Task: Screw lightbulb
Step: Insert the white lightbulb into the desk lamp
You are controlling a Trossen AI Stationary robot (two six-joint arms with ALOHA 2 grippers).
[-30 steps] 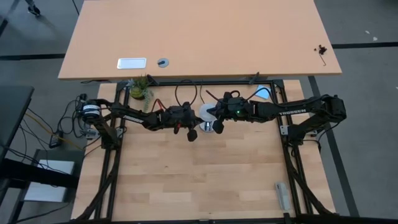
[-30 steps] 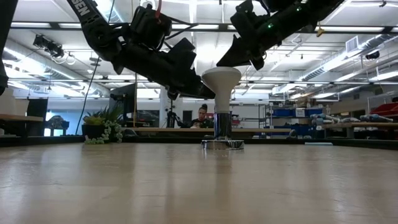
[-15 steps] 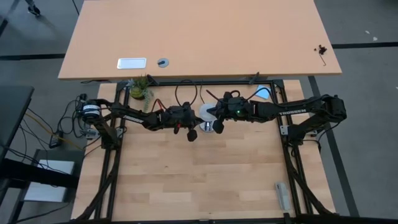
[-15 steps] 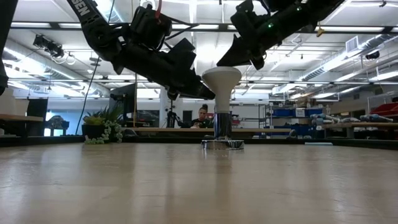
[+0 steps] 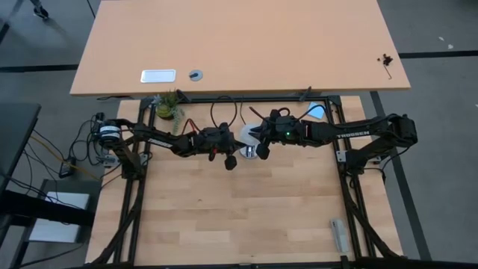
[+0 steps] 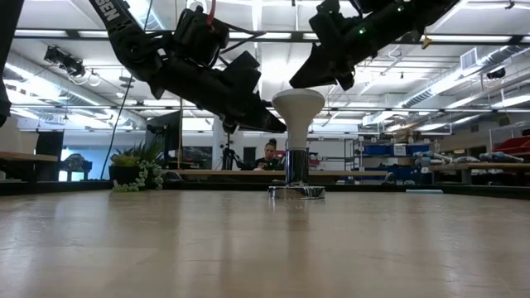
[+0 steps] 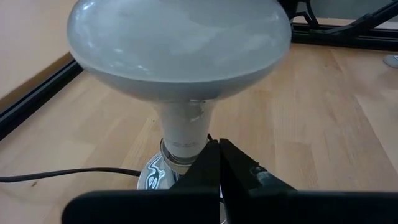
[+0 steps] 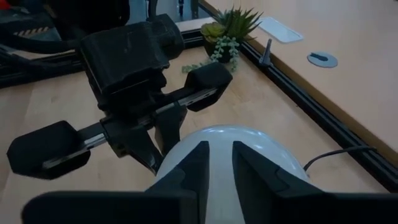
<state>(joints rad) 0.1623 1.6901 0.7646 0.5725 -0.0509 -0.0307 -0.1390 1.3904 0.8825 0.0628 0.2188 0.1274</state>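
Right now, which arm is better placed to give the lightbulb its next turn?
Probably the right. Its end effector sits directly over the lightbulb globe, fingers slightly apart. The left end effector is shut, down beside the bulb's neck near the socket, so it looks better suited to bracing.

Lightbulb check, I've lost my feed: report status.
Left tool shut beside the socket. Right tool above the lightbulb, fingers slightly apart. Lightbulb upright in the socket. Nothing seen in the way.

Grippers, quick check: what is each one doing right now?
Left gripper: shut, holding nothing, beside the lightbulb neck.
Right gripper: fingers slightly apart over the lightbulb's globe; grip cannot be told.
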